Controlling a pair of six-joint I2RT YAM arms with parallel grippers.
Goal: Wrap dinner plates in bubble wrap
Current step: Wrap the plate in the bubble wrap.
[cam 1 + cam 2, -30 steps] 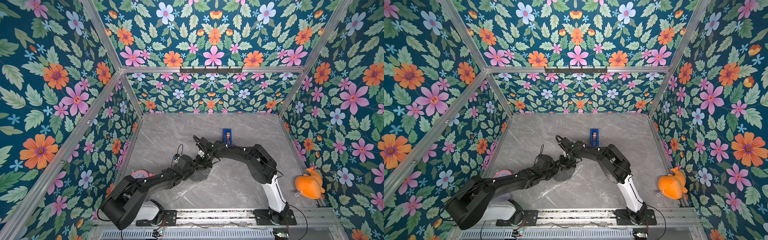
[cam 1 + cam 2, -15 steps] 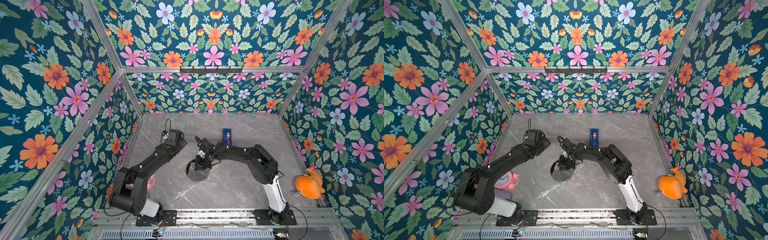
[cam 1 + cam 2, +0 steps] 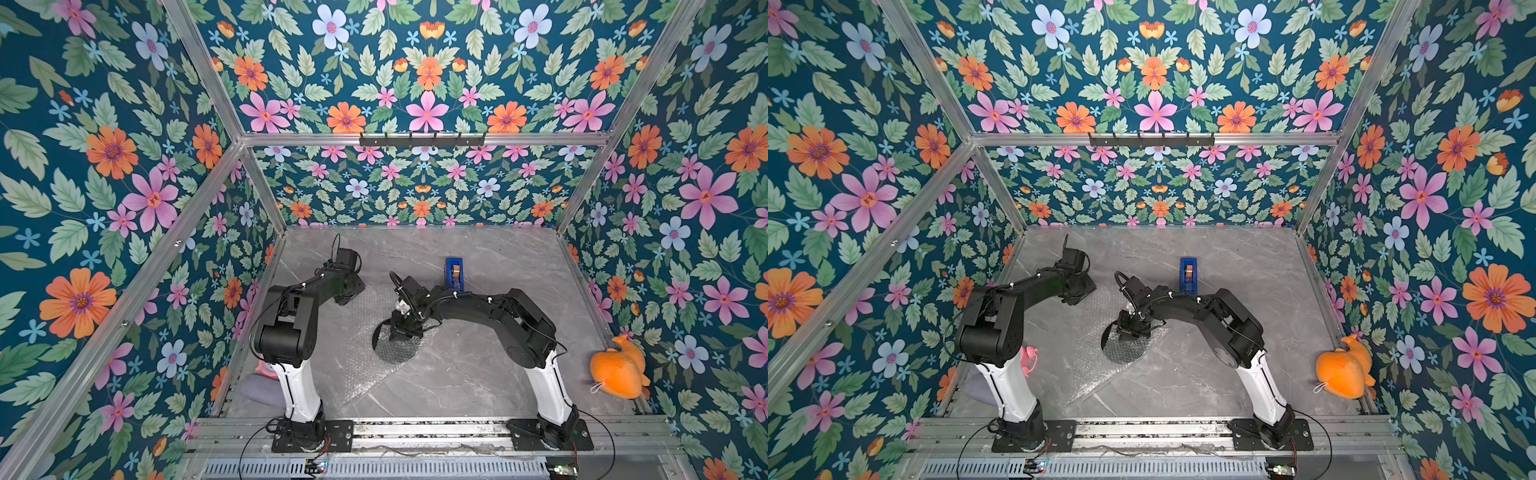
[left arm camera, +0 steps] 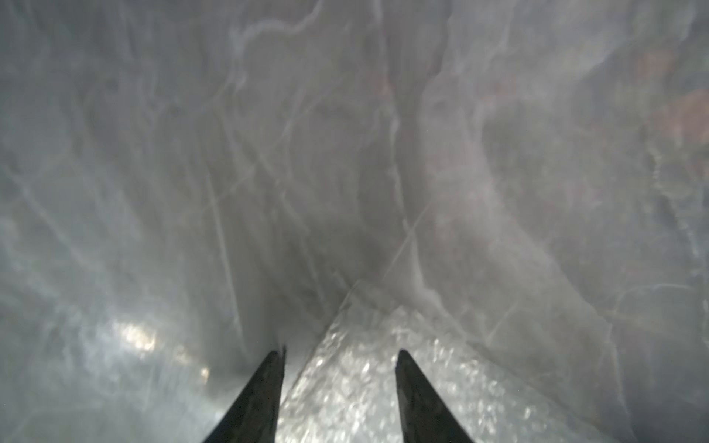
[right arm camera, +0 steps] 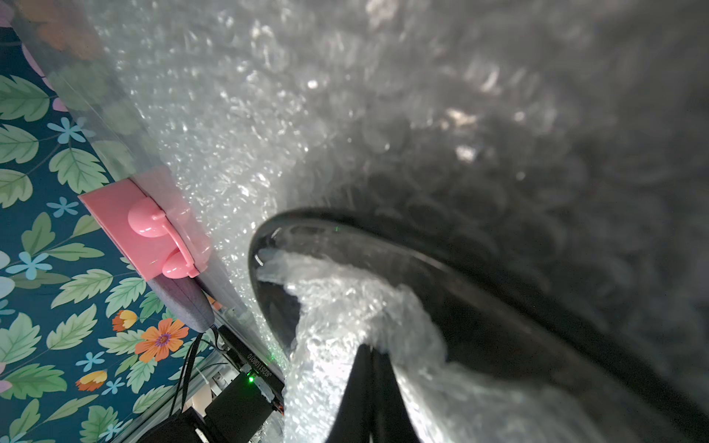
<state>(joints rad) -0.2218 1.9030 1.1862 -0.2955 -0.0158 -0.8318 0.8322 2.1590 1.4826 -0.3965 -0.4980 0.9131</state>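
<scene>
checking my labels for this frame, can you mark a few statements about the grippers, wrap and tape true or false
1. The right gripper is shut on a fold of the bubble wrap over the plate. True.
2. The left gripper is clamped on the plate. False: its jaws stand apart over a corner of the bubble wrap.
3. The blue tape dispenser stands on the bubble wrap. False: it stands on the bare table beyond it.
4. The orange plush lies apart from the bubble wrap. True.

One serial showing, barely legible
A white serial (image 5: 258, 364) is running along a black device (image 5: 238, 351) in the right wrist view, seemingly reading 08251108010; the digits are staying uncertain.
</scene>
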